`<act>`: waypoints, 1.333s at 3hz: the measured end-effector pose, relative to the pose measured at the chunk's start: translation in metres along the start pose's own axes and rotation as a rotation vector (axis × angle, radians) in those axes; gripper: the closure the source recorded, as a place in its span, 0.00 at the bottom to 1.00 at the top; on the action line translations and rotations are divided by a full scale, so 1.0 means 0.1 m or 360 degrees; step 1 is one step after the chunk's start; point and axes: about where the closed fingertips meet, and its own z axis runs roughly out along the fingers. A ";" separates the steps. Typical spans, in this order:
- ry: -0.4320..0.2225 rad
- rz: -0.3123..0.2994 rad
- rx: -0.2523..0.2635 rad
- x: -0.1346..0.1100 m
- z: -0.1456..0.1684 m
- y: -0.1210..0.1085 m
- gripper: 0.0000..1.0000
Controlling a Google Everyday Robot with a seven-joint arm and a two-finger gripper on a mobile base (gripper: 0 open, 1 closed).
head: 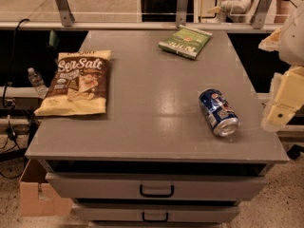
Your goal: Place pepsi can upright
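Lying on its side, the pepsi can [218, 112] rests near the table's [156, 103] front-right corner, silver end facing the front. At the right edge hangs the gripper [283, 103], apart from it; grip state: open. Grasping and uprighting not yet done.

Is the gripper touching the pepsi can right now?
Apart. The camera view shows the gripper beyond the right edge of the table, and a strip of bare surface separates it from the can lying on its side.
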 end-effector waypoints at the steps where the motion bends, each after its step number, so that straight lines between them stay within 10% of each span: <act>1: 0.0000 0.0000 0.0000 0.00 0.00 0.00 0.00; 3: -0.0071 0.0145 -0.0033 -0.10 0.16 -0.09 0.00; 4: -0.0156 0.0397 -0.0130 -0.31 0.50 -0.26 0.00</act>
